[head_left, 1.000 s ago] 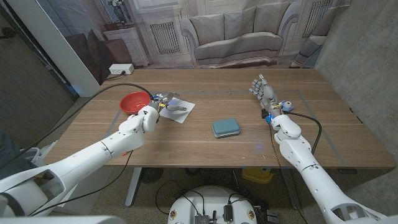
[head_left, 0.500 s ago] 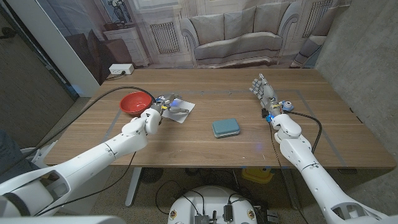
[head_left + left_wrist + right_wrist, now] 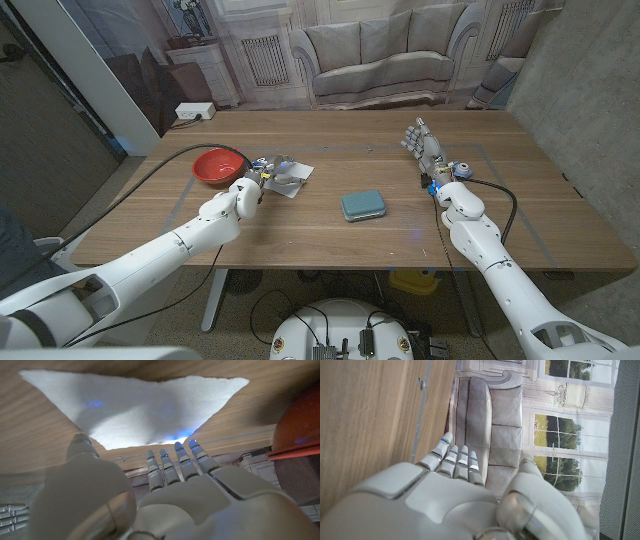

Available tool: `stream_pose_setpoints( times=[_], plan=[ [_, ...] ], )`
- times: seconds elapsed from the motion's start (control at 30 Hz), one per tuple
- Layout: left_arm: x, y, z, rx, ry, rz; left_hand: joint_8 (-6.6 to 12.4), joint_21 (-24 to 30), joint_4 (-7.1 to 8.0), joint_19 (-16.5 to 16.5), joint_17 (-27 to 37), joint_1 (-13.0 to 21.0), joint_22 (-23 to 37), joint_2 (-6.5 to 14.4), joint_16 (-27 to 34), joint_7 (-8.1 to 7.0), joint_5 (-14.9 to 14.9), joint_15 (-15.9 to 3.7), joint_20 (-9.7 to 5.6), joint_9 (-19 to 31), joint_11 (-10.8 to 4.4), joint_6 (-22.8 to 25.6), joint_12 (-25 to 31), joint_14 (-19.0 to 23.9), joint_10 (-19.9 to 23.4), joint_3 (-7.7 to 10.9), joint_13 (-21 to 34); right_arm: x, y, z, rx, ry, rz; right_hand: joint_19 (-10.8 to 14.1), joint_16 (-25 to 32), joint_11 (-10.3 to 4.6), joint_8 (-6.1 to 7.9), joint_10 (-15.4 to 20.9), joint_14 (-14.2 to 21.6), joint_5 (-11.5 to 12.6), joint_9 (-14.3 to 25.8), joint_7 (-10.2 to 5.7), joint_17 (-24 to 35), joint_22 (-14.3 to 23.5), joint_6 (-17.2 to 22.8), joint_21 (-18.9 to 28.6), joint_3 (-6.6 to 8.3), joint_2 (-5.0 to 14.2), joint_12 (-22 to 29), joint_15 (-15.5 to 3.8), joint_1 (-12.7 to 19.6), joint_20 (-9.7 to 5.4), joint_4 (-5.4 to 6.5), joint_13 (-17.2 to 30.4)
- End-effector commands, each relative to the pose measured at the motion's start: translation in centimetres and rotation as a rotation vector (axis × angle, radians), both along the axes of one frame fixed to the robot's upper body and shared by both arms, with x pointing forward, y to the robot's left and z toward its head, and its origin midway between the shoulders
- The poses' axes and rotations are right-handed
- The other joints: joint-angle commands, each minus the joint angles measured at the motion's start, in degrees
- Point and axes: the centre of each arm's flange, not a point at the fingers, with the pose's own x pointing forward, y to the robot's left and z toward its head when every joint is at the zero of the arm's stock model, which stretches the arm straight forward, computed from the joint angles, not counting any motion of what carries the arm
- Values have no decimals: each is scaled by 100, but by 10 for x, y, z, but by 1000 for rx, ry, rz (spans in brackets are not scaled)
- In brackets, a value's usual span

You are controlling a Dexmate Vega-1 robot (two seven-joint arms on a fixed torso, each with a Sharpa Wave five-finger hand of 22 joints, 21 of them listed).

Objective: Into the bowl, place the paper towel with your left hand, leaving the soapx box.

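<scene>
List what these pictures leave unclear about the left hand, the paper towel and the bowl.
- Head view: the left hand covers the near edge of the paper towel; contact too small to judge.
- Left wrist view: fingertips stop at the towel's edge; grip unclear.
- Left wrist view: the red bowl is cut off by the frame and blurred.

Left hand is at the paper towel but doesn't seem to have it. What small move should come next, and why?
Probably close the left hand on the near edge of the paper towel. The towel lies flat beside the red bowl, and the fingertips are apart at its edge, gripping nothing.
</scene>
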Motion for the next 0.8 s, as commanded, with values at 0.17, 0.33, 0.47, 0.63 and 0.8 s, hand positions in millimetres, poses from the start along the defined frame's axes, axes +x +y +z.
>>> stream_pose_setpoints(
  times=[0.17,0.33,0.47,0.63,0.8],
  plan=[
    [7,-3,-7,-19,21,-6,33,9,-10,115,5,39,28,39,22,-32,38,-459,38,6,-11,70,-9,75,33,-25,14,4,0,2,-1,7,2,33,-18,-4,2,28,48,-12,20,-4,31,32,59,-19,-4,42,4,25,-4,-39,-31,14],
    [8,-3,-8,-24,26,-8,15,72,-63,326,0,178,25,75,12,-35,59,-483,234,8,-15,69,-21,84,32,-6,15,3,0,2,-1,7,2,39,-19,-7,3,29,47,-13,20,-4,31,32,64,-26,-6,43,3,27,-4,-38,-33,14],
    [8,-4,-9,-27,26,-9,1,133,-141,572,-4,374,19,125,12,-58,75,-503,371,10,-7,72,-24,116,53,35,16,3,1,2,-2,6,2,40,-20,-9,2,26,47,-13,21,-9,32,33,64,-33,-7,45,0,22,-5,-37,-35,14],
    [8,-5,-8,-27,21,-6,-17,251,-311,1110,-5,841,12,292,33,-28,60,-531,408,20,-11,89,-26,256,98,168,20,2,1,3,-2,5,1,45,-22,-6,2,23,45,-13,21,-7,32,33,68,-40,-8,46,-2,23,-6,-36,-36,15],
    [7,-4,-7,-32,14,-6,-20,357,-407,1617,7,1198,11,491,64,28,-24,-519,351,35,16,129,-6,435,197,295,26,1,1,2,-1,4,2,46,-21,-10,1,29,49,-13,21,-7,31,33,67,-48,-9,47,-1,31,-4,-35,-39,15]
  ],
)
